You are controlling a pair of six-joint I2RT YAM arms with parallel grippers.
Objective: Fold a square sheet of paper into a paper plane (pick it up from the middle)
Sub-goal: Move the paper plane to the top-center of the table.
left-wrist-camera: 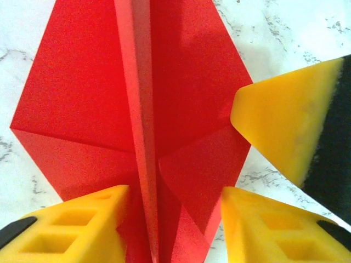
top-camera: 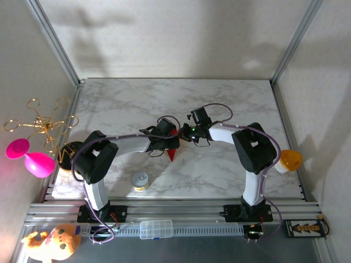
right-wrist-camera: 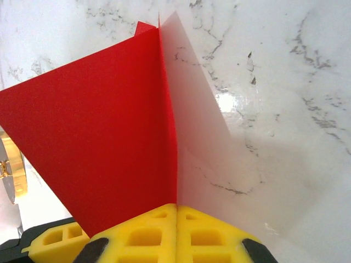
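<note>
In the middle of the top view, the red paper point(top-camera: 172, 152) sits creased. The right gripper point(right-wrist-camera: 176, 211) is clamped on what seems its edge. The left gripper point(left-wrist-camera: 173, 211) straddles the centre ridge, fingers apart, and should close squarely to sharpen the fold.

Right tool point(right-wrist-camera: 176, 209): jaws closed flush, yellow foam fingers point(right-wrist-camera: 145, 236) meeting at a centre seam at the bottom of the frame. Red paper sheet point(right-wrist-camera: 104, 137) is pinched in that seam and stands up out of it. A vertical crease runs straight up from the seam. Left of the crease, a bright red panel, wide, with its top edge slanting down to the left. Right of it, a pale, whitish panel tapering to a point at the top. White marble desk point(right-wrist-camera: 285, 82) behind, with a glare spot just right of the pale panel. Gold-rimmed metal object point(right-wrist-camera: 10, 178) cut off at the left edge; can't identify it. Another yellow foam pad point(right-wrist-camera: 55, 241) on a black mount sits bottom left, beside the fingers.
</note>
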